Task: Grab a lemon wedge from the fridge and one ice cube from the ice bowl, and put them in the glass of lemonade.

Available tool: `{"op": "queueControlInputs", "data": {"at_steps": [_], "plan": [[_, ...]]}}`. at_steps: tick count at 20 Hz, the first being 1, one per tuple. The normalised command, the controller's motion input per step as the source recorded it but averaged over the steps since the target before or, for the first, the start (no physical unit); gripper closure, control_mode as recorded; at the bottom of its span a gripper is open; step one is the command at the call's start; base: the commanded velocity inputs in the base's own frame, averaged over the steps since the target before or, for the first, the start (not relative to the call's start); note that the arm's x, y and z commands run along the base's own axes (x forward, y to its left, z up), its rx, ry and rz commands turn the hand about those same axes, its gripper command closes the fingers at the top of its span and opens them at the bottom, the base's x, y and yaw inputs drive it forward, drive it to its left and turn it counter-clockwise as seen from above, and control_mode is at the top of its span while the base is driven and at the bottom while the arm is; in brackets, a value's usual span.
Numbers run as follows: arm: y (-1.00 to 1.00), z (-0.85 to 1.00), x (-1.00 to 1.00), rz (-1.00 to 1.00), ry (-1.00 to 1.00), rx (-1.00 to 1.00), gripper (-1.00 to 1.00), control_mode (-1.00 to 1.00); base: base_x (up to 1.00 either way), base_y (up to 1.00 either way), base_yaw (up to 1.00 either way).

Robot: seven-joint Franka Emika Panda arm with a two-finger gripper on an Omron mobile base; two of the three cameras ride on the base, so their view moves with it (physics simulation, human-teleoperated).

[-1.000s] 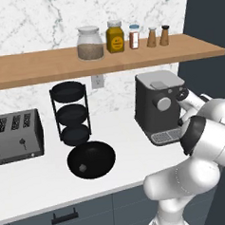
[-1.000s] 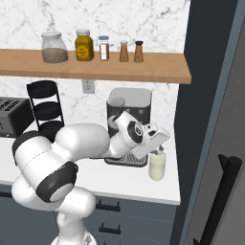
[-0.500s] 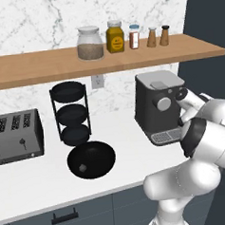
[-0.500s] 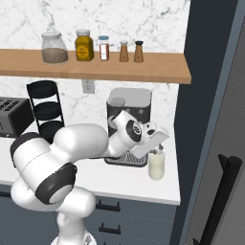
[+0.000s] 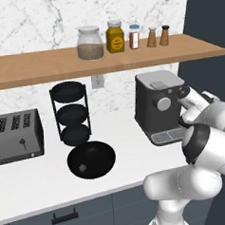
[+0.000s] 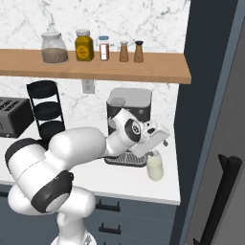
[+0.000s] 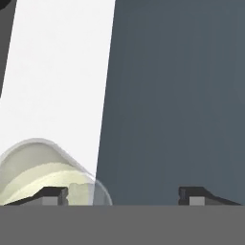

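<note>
two fingertips stand wide apart above the glass [image 6: 155,165]; the gripper [image 7: 125,195] should lift straight up, then go for the ice cube [image 5: 81,169].

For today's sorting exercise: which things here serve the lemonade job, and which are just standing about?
Job: glass of lemonade, ice bowl, ice cube, fridge, the open hand above the glass.

Bystanders: coffee machine, toaster, three-tier rack, shelf jars.
</note>
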Motion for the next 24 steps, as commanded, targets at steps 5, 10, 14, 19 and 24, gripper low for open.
{"op": "queueControlInputs", "data": {"at_steps": [5, 10, 14, 19, 24], "plan": [[0.0, 0.24, 0.0, -0.08, 0.0, 0.01, -1.0, -1.0, 0.0, 0.0, 0.0], [0.0, 0.16, 0.0, -0.14, 0.0, 0.09, -1.0, -1.0, 0.0, 0.0, 0.0], [0.0, 0.0, 0.0, -0.14, 0.0, 0.11, -1.0, -1.0, 0.0, 0.0, 0.0], [0.12, 0.04, -0.03, -0.11, -0.06, 0.11, -1.0, -1.0, 0.0, 0.0, 0.0], [0.39, 0.17, -0.59, -0.02, -0.28, 0.12, -1.0, -1.0, 0.0, 0.0, 0.0]]}}
